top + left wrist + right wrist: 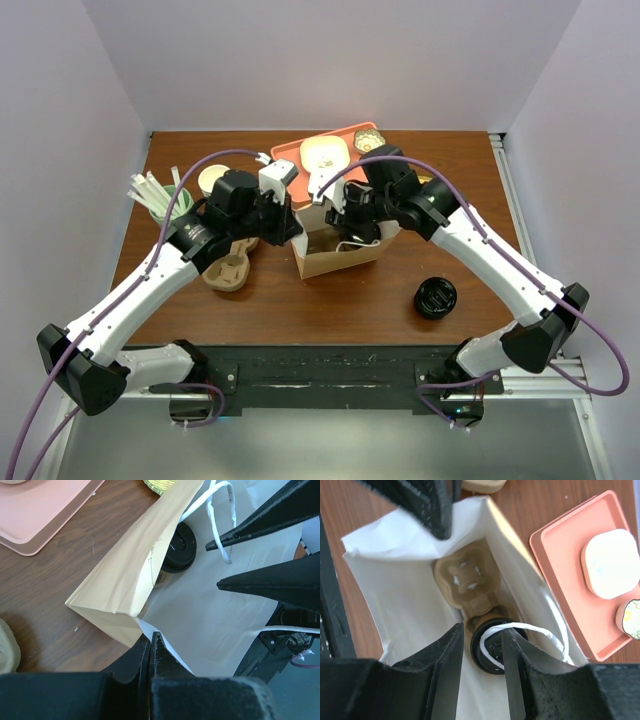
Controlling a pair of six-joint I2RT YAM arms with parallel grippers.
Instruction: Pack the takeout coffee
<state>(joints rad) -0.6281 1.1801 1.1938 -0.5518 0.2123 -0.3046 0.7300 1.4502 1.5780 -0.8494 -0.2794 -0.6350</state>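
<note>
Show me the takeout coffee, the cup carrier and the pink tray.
takeout coffee (489,655): right wrist view, black lid.
cup carrier (470,597): right wrist view, pulp centre.
pink tray (565,570): right wrist view, bare floor.

The left pincer (151,639) pinched the edge of the brown paper bag (125,575). The takeout coffee (180,547) sat inside the bag. A pink tray (40,510) lay on the tabletop (50,595).

**Other stuff on the brown table**

Wooden table (340,305). At the back, a pink tray (287,152) with a cream dish (324,153) and a small round bowl (369,141) on it. On the left, a green cup (172,207) full of white straws (147,189), just beside a stack of cream paper cups (213,179). Nearer, a tan cup carrier (227,272). Far right, alone, a squat black round piece (436,297).
</note>
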